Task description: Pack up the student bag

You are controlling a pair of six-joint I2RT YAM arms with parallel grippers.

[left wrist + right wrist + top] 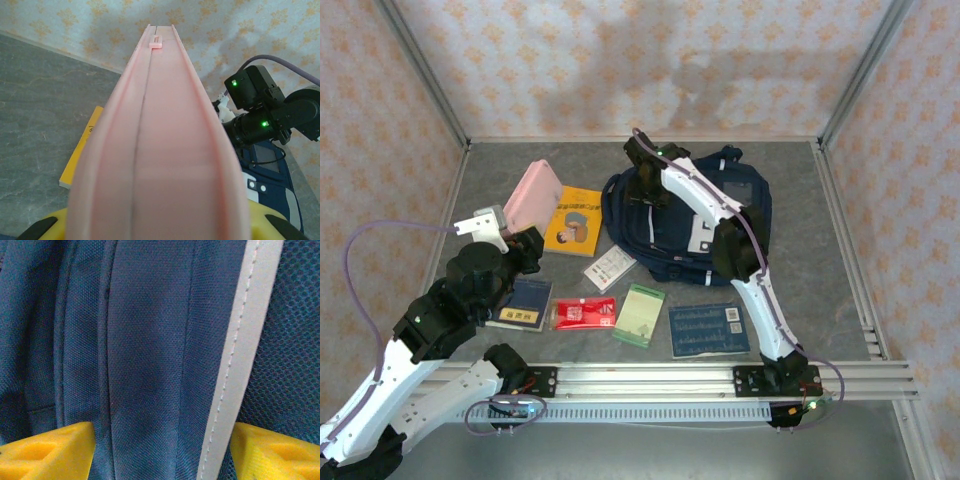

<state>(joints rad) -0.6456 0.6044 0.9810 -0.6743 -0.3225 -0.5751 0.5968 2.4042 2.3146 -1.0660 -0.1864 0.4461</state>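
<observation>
A: Lying where on the grey surface (820, 270), the student bag (632, 232)?

B: A little toward one o'clock from the surface's middle. It is navy, flat on its back and by far the biggest thing there.

A: And the right fingers (50, 450)?

B: They are down on the bag's eleven o'clock part, with the right arm stretched over the bag. Up close, the two yellow tips stand apart with a ridge of navy fabric and a grey stripe between them. They are not pinching that fabric.

A: The left fingers (257, 220)?

B: They are closed on the near end of a long pink case (532, 195) at the bag's nine o'clock. The case's far end points roughly toward twelve o'clock.

A: What lies around the bag?

B: A yellow book (572, 222) lies between the case and the bag. A white card (610, 265) sits just beside the bag's edge at seven o'clock. Farther out that way, a red packet (583, 313) and a green notebook (640, 315) lie side by side. A blue book (708, 330) lies at the bag's six o'clock. A dark booklet (520, 303) is at the red packet's nine o'clock, partly under the left arm.
</observation>
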